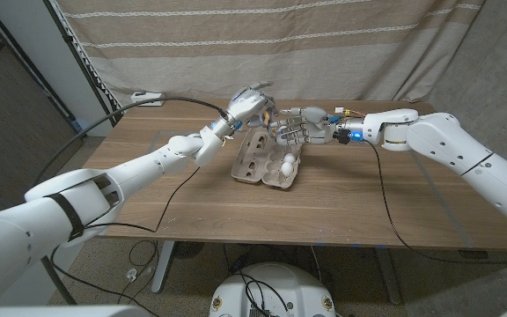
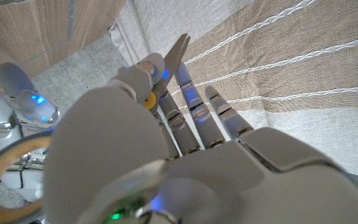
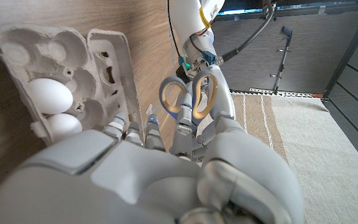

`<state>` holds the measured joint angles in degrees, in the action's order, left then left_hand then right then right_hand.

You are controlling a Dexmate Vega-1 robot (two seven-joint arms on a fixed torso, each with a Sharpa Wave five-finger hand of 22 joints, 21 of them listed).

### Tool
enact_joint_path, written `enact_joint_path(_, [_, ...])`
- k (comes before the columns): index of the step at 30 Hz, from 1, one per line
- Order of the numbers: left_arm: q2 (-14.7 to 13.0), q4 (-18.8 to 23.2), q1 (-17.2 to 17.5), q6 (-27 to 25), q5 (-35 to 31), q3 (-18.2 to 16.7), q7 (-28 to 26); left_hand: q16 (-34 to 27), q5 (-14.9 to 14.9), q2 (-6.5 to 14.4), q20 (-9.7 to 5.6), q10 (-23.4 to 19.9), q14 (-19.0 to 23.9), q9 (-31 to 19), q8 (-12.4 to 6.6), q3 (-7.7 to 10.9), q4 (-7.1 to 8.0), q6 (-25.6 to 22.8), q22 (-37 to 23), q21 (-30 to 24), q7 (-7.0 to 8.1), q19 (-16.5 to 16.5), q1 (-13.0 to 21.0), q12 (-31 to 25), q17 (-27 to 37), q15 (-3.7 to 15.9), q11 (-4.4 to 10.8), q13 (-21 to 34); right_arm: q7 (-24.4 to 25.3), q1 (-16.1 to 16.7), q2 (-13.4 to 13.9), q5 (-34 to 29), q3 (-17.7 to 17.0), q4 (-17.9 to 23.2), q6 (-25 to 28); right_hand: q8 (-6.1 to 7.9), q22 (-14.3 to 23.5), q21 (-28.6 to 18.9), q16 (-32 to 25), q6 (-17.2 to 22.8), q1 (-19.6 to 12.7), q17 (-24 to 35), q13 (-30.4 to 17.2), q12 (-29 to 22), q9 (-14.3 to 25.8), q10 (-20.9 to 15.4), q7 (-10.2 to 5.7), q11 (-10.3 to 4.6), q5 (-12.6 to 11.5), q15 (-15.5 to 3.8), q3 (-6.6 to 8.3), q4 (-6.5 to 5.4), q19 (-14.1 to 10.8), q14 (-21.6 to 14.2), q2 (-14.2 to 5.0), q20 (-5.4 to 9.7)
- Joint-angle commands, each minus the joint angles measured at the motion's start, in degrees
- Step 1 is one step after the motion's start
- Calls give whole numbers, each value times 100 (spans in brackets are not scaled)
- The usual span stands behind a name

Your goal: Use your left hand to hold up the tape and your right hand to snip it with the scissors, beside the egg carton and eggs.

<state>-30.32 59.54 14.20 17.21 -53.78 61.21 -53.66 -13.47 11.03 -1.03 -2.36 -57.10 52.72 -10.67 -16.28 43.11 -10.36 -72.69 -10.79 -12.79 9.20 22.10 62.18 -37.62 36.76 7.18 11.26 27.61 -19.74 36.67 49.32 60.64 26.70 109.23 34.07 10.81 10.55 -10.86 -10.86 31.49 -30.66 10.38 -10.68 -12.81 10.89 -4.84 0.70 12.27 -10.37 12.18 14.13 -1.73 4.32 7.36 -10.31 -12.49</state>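
Observation:
My left hand (image 1: 249, 106) is raised over the table's back edge, above the open grey egg carton (image 1: 258, 158) that holds a white egg (image 1: 287, 165). In the left wrist view this left hand (image 2: 166, 155) pinches the scissors between thumb and fingers. A scissors blade (image 2: 178, 56) points up beside the thumb. My right hand (image 1: 299, 128) sits just right of the left one and is open and empty near the scissors' blue-and-tan handles. The carton (image 3: 98, 56) with two eggs (image 3: 48, 96) lies beside the right hand (image 3: 154, 174).
The wooden table (image 1: 341, 202) is backed by a striped beige curtain (image 1: 324, 44). A white power strip (image 1: 145, 97) lies at the back left. Black cables (image 1: 183, 185) trail over the tabletop from both arms. Small connectors (image 1: 334, 113) sit on the right wrist.

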Motion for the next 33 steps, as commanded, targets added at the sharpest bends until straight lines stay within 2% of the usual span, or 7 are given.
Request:
enact_joint_path(1, [-12, 58, 40, -15, 30, -46, 9, 21, 27, 55, -707, -1565, 46, 1, 28, 6, 40, -83, -19, 15, -36, 28, 29, -17, 25, 676, -6, 114, 75, -6, -53, 91, 6, -35, 114, 19, 9, -83, -54, -29, 58, 15, -11, -120, -4, -290, 60, -18, 11, 7, 58, 7, -67, -177, 13, -3])
enact_joint_path(6, [-25, 65, 48, -8, 27, -59, 3, 27, 28, 52, -708, -1566, 50, 1, 39, 6, 43, -82, -19, 15, -29, 28, 36, -21, 41, 676, -5, 126, 209, 55, -41, 100, -42, 9, 102, 66, -1, -119, -44, 90, 50, -4, 4, -202, -10, -697, 126, -2, 13, 5, 114, 111, -279, -379, 44, -8])
enact_joint_path(7, [-29, 67, 49, 5, 37, -63, 14, 28, 27, 52, -687, -1559, 52, 0, 44, 5, 45, -79, -19, 19, -36, 19, 38, -6, 48, 676, -7, 109, 191, 56, -32, 79, -37, 11, 83, 77, -7, -121, -32, 135, 17, -12, 10, -266, -10, -995, 151, -9, 8, 7, 130, 208, -393, -506, 73, -9])
enact_joint_path(12, [-24, 56, 47, -4, 22, -69, 2, 35, 27, 50, -707, -1565, 57, -1, 57, 2, 49, -82, -19, 17, -34, 26, 44, -7, 71, 676, -6, 115, 192, 62, -23, 90, -36, 16, 94, 101, -10, -122, -24, 228, -16, -15, 15, -290, -11, -1164, 279, -5, 4, 12, 130, 288, -479, -592, 105, -8])
enact_joint_path(16, [-14, 59, 45, -10, 27, -77, 2, 40, 27, 48, -709, -1567, 57, -1, 60, 0, 49, -95, -19, 17, -26, 26, 47, -7, 82, 677, -8, 118, 112, 35, -18, 65, -3, -9, 91, 94, -11, -121, 3, 238, 9, -13, 16, -229, -11, -1066, 319, 11, 6, 26, 96, 309, -523, -566, 147, -10])
enact_joint_path(23, [-11, 79, 64, -25, 39, -85, 8, 50, 27, 47, -700, -1577, 54, -2, 68, 2, 50, -104, -19, 19, -37, 22, 53, -6, 99, 676, -8, 118, 62, 29, -20, 78, 8, -22, 100, 71, -13, -71, 56, 287, 121, -3, 11, 74, -8, -453, 369, 10, -1, 35, 8, 348, -570, -427, 143, -16])
enact_joint_path(33, [-13, 170, 128, -70, 102, -150, 46, 47, 27, 50, -742, -1596, 80, -3, 92, -3, 51, -93, -14, 30, -52, 7, 66, -9, 134, 677, -10, 124, 171, 47, 16, -87, 45, 70, 55, 72, -12, -51, 54, 316, 163, 1, 9, 119, -8, -328, 404, -10, 6, 43, -9, 339, -539, -394, 127, -17])
